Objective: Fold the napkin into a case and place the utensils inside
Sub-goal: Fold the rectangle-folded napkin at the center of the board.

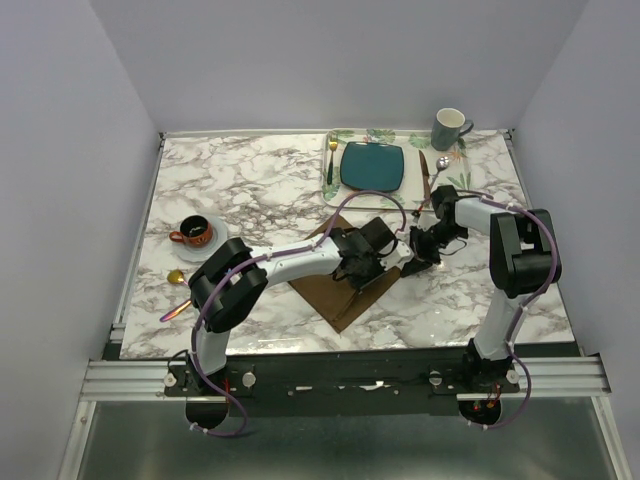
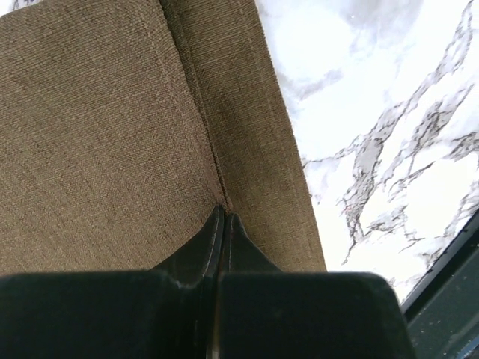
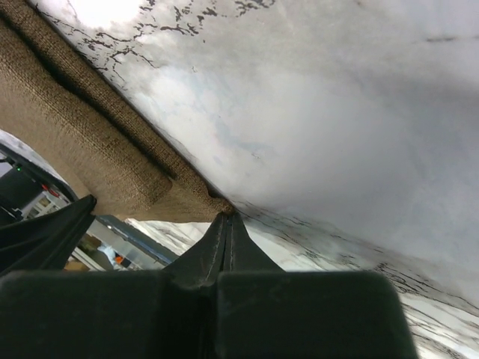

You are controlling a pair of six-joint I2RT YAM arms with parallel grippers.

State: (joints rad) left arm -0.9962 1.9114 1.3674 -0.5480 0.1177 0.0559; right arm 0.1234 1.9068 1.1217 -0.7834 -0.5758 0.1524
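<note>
Brown, coarse-woven napkin [image 1: 340, 302] lies partly folded on the veined marble table [image 1: 250, 180], and my left claw [image 2: 224, 217] is pinched shut on a raised crease beside its hemmed edge. My right claw [image 3: 228, 217] is closed on a thin, single-layer corner of the cloth. Slim, shiny utensils [image 1: 176, 308] lie well apart from it, at the table's left edge.

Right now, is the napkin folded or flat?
The napkin is partly folded: the left wrist view shows a strip doubled over along its edge.

Both arms bent inward, wrists low — left gripper [image 2: 224, 218] clamped tight on napkin [image 2: 97, 127] fold, right gripper on napkin corner.
</note>
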